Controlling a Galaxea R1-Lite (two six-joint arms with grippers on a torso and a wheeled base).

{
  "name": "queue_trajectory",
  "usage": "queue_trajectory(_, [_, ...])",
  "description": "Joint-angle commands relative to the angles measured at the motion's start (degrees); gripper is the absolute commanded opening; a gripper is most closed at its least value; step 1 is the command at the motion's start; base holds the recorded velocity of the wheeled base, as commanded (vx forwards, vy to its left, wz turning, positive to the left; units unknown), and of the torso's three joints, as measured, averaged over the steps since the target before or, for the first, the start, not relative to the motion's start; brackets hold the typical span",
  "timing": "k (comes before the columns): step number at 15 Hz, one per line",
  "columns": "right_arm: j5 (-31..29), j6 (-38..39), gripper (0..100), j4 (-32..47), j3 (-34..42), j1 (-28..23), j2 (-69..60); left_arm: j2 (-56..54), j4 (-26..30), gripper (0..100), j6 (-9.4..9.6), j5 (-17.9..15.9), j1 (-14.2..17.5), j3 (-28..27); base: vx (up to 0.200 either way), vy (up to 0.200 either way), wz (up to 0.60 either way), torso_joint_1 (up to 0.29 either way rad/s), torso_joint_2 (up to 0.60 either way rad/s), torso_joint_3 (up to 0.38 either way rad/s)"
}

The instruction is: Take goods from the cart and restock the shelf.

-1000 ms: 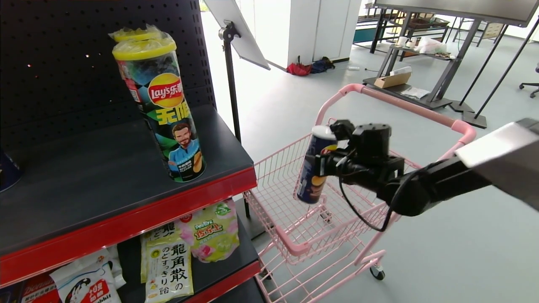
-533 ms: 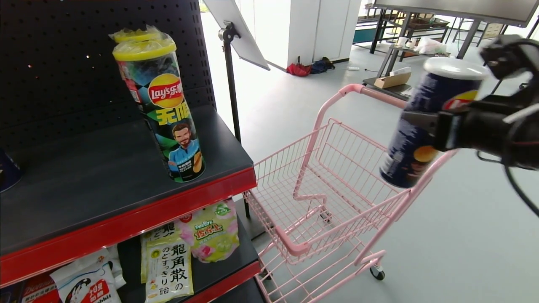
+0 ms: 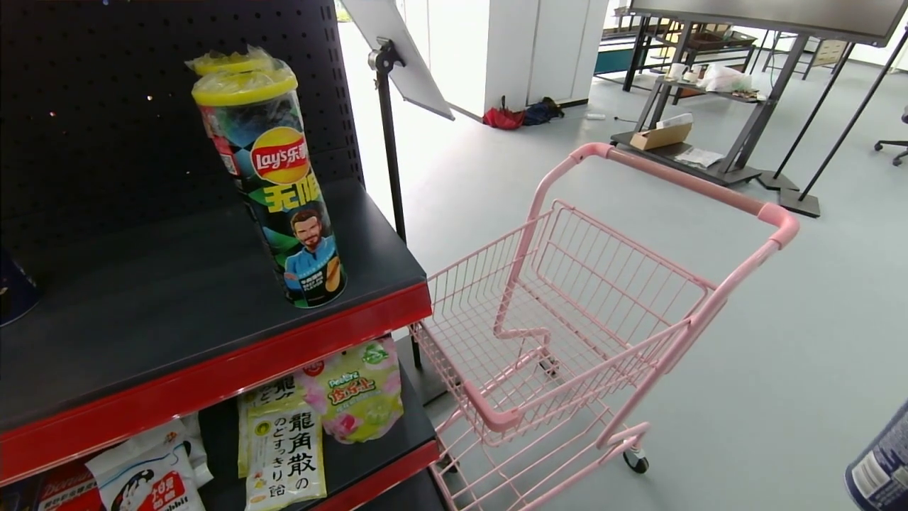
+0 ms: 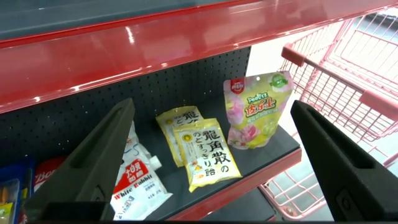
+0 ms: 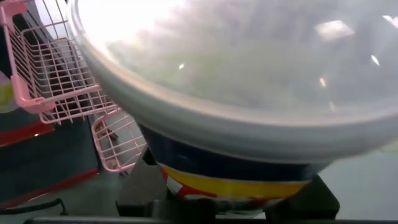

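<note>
A dark blue chip can (image 5: 236, 93) with a clear lid sits close before the right wrist camera, and my right gripper (image 5: 227, 208) is shut on it. The can's base (image 3: 883, 468) pokes into the head view's lower right corner, to the right of the pink cart (image 3: 681, 181). No goods show in the cart's basket. On the upper black shelf (image 3: 156, 312) stands a tall chip can (image 3: 273, 184) with a yellow lid, upright near the red front edge. My left gripper (image 4: 211, 162) is open in front of the lower shelf (image 4: 273, 155), with nothing between its fingers.
Snack bags (image 4: 205, 152) lie on the lower shelf, a green-pink pouch (image 3: 355, 397) among them. A stand with a tilted white board (image 3: 386, 106) rises behind the shelf's right end. Open grey floor lies right of the cart; desks and racks (image 3: 702, 78) stand far behind.
My right arm lifted the blue can out of the cart, carried it right and towards the camera, then dropped out of the head view; only the can's base remains at the corner.
</note>
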Motion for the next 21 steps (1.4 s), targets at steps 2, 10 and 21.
queue_trajectory(2, [0.0, -0.8, 0, -0.1, 3.3, -0.6, -7.0, 0.0, -0.1, 100, -0.09, 0.0, 0.0, 0.0, 0.0, 0.0, 0.0, 0.119, -0.34, -0.217])
queue_trajectory(10, [-0.1, -2.3, 0, -0.1, 6.1, -0.6, -8.0, 0.0, -0.1, 100, 0.0, 0.0, 0.0, 0.0, 0.0, 0.0, 0.0, 0.201, -0.52, -0.326])
queue_trajectory(21, [-1.0, -4.1, 0, -0.2, 11.2, -0.7, -10.9, 0.0, -0.1, 100, -0.09, 0.0, 0.1, 0.0, 0.0, 0.0, 0.11, 0.123, -0.29, -0.167])
